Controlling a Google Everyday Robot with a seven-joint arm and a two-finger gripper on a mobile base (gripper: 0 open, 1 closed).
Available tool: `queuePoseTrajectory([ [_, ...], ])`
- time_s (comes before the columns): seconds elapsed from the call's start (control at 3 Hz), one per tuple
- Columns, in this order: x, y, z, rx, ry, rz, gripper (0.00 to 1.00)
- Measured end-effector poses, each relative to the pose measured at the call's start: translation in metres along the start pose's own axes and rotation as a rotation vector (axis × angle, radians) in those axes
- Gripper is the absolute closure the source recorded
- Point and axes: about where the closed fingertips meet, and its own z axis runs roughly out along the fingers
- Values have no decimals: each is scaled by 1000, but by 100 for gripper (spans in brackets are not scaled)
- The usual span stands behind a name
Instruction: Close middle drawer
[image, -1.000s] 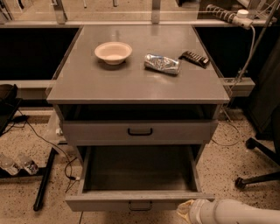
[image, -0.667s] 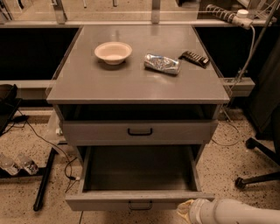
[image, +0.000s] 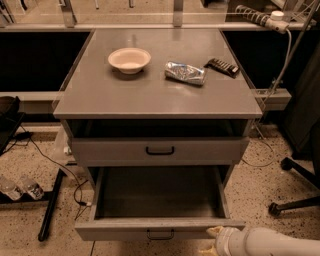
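Above the speckled floor (image: 280, 175), the grey cabinet's (image: 150, 95) middle drawer (image: 125, 231) stands pulled far out, its front seemingly touching my claw (image: 211, 239) at the left. The whole push remains; my claw is wide open.

Two drawers (image: 200, 150) (image: 115, 233), one bowl (image: 129, 60), one can (image: 185, 73), one end effector (image: 213, 240) bottom-right.

The worktop (image: 125, 95) is smooth grey metal, matt with a faint sheen toward its back edge. The middle drawer (image: 120, 231) shows the same dull grey metal. Near the back left corner, the pale bowl (image: 129, 59) looks matt. The crumpled drink can (image: 185, 73) beside it glints. The gripper (image: 213, 239), below the front right corner, looks like smooth cream plastic.
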Motion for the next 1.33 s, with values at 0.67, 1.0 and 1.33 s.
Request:
queuePoseTrajectory([
  [0.67,-18,-9,26,-3,-59,-26,0],
  [1.0,-40,-23,36,18,-94,-69,19],
  [1.33,-62,-46,42,50,-111,-115,43],
])
